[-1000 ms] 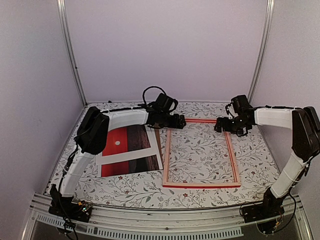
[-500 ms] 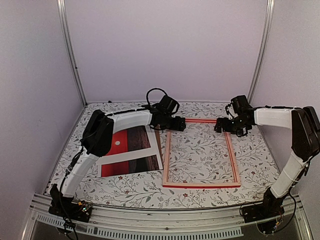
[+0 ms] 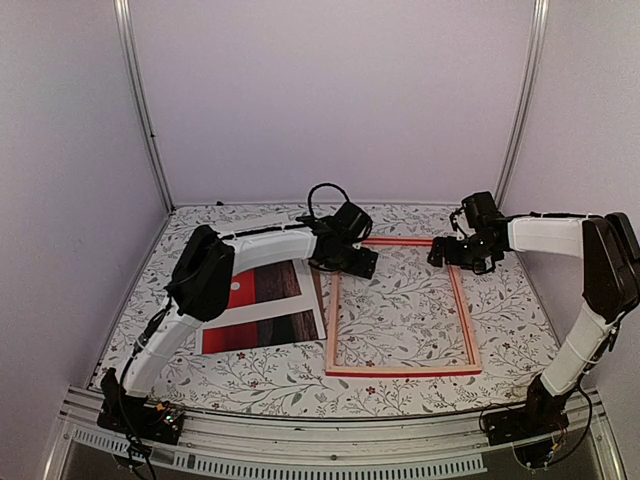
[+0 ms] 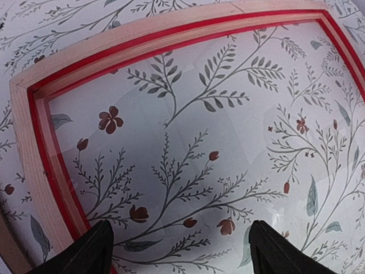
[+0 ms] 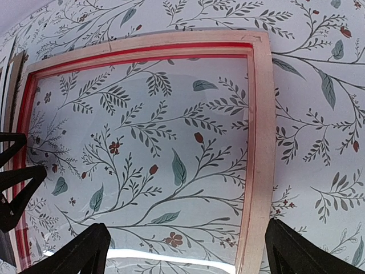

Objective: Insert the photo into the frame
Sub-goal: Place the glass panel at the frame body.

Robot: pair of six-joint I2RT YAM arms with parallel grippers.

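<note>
The left gripper (image 3: 358, 262) has crept rightward over the far-left corner of the frame (image 3: 400, 370), jaws spread and empty, the right gripper (image 3: 447, 252) equally wide, while the photo (image 3: 272, 284) lies untouched on the tabletop (image 3: 505, 335) beside it, so loading hasn't begun

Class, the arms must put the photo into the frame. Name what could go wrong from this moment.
1. The left pincer hangs open near the far left corner of the frame, over what looks like glass. Pushing down might scratch or crack it.
2. The photo lies flat on the table, left of the frame. A pinch at its edge could crease it.
</note>
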